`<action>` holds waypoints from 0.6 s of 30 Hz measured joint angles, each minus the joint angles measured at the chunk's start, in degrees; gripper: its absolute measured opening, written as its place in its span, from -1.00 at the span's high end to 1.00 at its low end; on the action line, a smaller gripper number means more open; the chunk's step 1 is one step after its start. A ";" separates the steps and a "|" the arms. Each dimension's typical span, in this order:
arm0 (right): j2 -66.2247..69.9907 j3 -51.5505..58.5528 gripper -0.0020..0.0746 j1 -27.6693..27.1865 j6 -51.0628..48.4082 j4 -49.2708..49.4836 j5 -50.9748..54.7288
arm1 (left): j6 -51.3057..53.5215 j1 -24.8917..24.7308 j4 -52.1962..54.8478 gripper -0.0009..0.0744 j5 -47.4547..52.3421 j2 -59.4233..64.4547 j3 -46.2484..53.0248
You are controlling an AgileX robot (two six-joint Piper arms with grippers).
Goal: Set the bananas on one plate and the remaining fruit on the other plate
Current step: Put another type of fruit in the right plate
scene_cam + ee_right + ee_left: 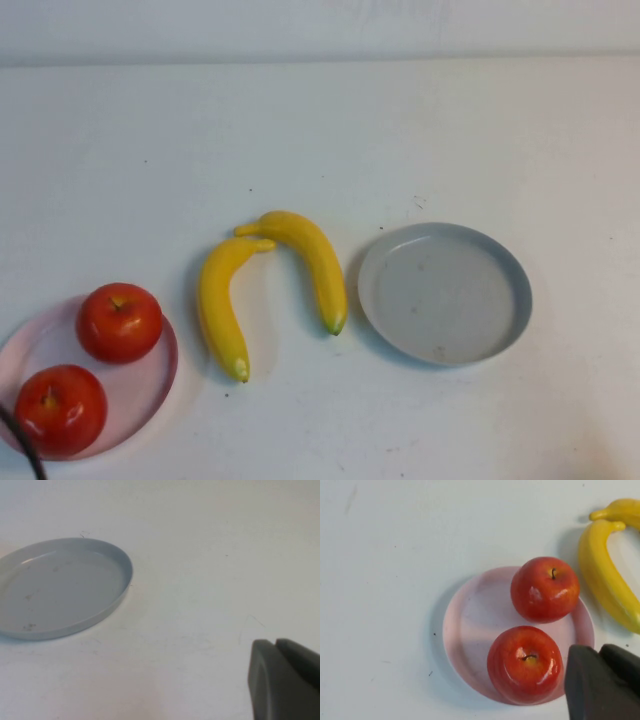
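Apples sit on the pink plate lower left, bananas lie centre beside the empty grey plate; both grippers, left and right, look closed and empty; next comes grasping a banana.

2 bananas: one, other, tips touching, mid table. 2 red apples: far one, near one, both on the pink plate, near left. 2 plates total: pink plus grey-blue plate at right. 2 grippers: left gripper, right gripper, each in own wrist view only.
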 joint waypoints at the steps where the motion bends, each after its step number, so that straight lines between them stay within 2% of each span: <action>1: 0.00 0.00 0.99 0.00 0.00 0.00 0.00 | -0.28 0.00 -0.09 0.94 0.57 -1.73 0.00; 6: 0.00 0.00 0.99 0.00 0.00 0.00 0.00 | -2.54 0.00 0.36 0.96 2.53 -8.90 0.00; 13: 0.00 0.00 0.99 0.00 0.00 0.00 0.00 | -1.20 0.00 4.13 0.97 3.60 -10.00 0.22; 16: 0.00 0.00 0.99 0.00 0.00 0.00 0.00 | 1.70 0.00 3.55 0.97 -4.57 -10.31 3.93; 18: 0.00 0.00 0.99 0.00 0.00 0.00 0.11 | 6.27 0.00 1.74 0.97 -14.50 -10.79 8.96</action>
